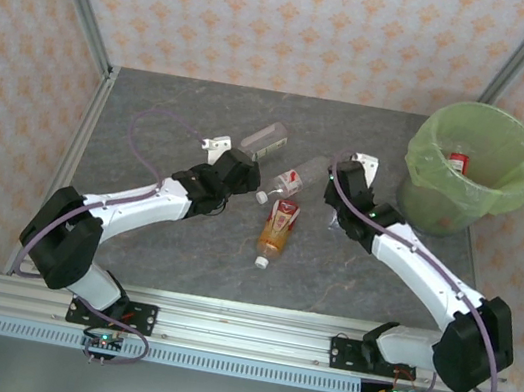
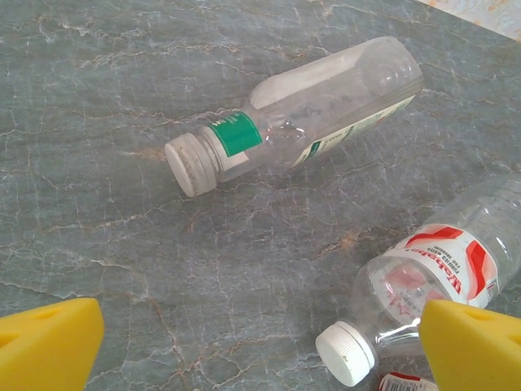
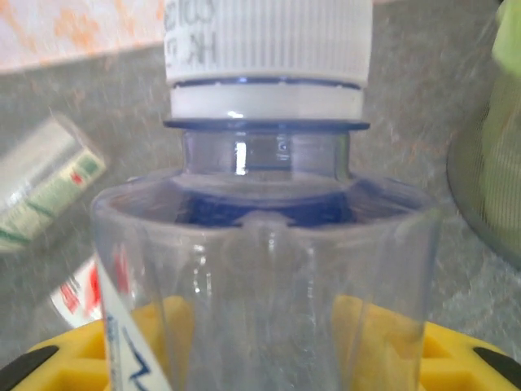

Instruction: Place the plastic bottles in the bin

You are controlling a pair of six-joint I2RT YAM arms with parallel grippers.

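Amber bottle (image 1: 276, 231) with an orange label lies nearest on the grey marbled table (image 1: 189, 264), its text too small to read. Just beyond is a clear ribbed bottle (image 2: 440, 269), red-white label reading like "Wahaha", ridged white cap. My left end effector (image 2: 260, 334) is open wide, yellow fingers (image 2: 49, 342) empty. My right end effector (image 3: 260, 350) is clamped on a blue-tinted clear bottle (image 3: 260, 269), white ridged cap, printed code including "HK". Farther is a square-shouldered bottle (image 2: 326, 106) with a green neck band. Far right is the round bin (image 1: 422, 153), lime bag, a red-labelled bottle (image 1: 458, 162) inside.

Lime-green bin (image 1: 439, 209), clear bottle (image 3: 269, 277) (white cap (image 3: 269, 41))
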